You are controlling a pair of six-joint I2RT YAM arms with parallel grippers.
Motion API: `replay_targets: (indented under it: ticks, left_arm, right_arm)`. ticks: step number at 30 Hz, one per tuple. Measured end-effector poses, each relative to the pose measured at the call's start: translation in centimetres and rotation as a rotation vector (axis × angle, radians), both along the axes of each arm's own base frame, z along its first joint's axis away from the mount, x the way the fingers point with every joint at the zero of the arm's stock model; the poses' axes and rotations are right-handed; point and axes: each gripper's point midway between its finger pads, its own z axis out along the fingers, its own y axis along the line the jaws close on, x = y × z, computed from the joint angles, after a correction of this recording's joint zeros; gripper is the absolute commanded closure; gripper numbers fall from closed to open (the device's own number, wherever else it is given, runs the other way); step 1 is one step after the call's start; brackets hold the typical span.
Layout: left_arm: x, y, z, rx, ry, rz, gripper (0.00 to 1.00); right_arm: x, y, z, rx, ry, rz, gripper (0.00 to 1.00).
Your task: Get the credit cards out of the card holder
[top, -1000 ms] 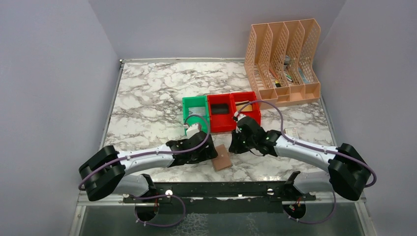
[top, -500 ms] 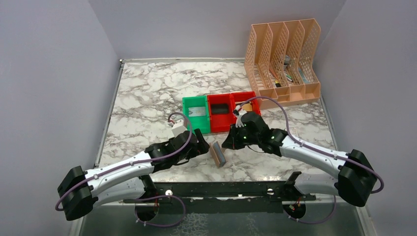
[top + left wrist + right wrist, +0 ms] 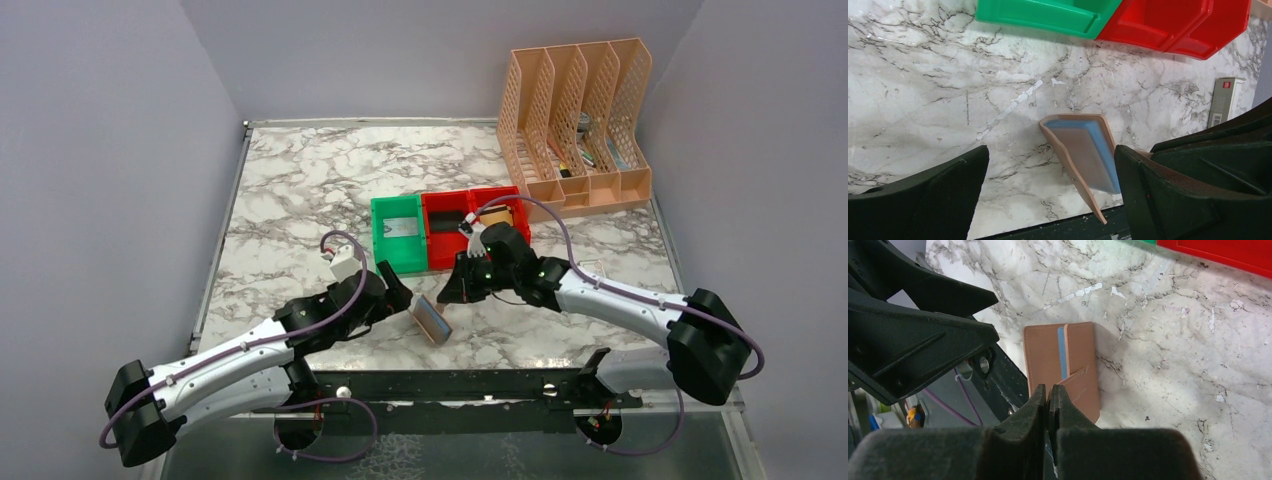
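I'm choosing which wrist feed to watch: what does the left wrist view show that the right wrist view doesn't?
Only the left wrist view: the white box with a red mark, and the card holder seen gaping open, between the fingers of the open left gripper. Both: the right gripper, shut on the card holder's flap; the card holder, with its blue lining, held up over the marble table, and the red bins.

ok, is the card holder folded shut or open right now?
Partly open: the card holder sits ajar, neither shut nor spread flat, with blue lining showing between its brown flaps in both wrist views. Whether anything is still inside: cannot tell.
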Motion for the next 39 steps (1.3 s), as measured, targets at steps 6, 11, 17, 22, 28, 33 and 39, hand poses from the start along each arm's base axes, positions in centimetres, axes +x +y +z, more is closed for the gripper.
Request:
replay_targets:
  ticks: [6,11,17,22,28,33,39]
  left_arm:
    - [0.0,0.5,0.1,0.002,-0.005,0.018,0.01]
    - [0.0,0.5,0.1,0.004,-0.003,0.02,0.01]
    - [0.0,0.4,-0.4,0.026,0.003,0.009,0.01]
    - [0.0,-0.3,-1.4,0.074,0.024,-0.046,0.01]
    - [-0.1,-3.3,-1.6,0.056,0.036,-0.173,0.07]
    - [-0.3,-5.7,-1.5,0.0,0.036,-0.263,0.16]
    - [-0.5,-7.0,-1.4,-0.031,0.039,-0.312,0.18]
  right_arm:
    - [0.3,-0.2,0.7,0.019,0.024,-0.068,0.99]
    - [0.3,-2.2,0.5,0.035,0.059,-0.228,0.99]
    - [0.8,-4.8,-1.3,-0.018,0.059,-0.372,0.99]
    - [1.8,-7.3,-4.5,-0.159,0.077,-0.465,0.99]
    - [0.9,-12.1,-10.3,-0.299,0.164,-0.57,0.99]
    - [1.4,-12.0,-10.2,-0.296,0.133,-0.551,0.99]
    - [1.5,-12.0,-10.2,-0.302,0.119,-0.535,0.99]
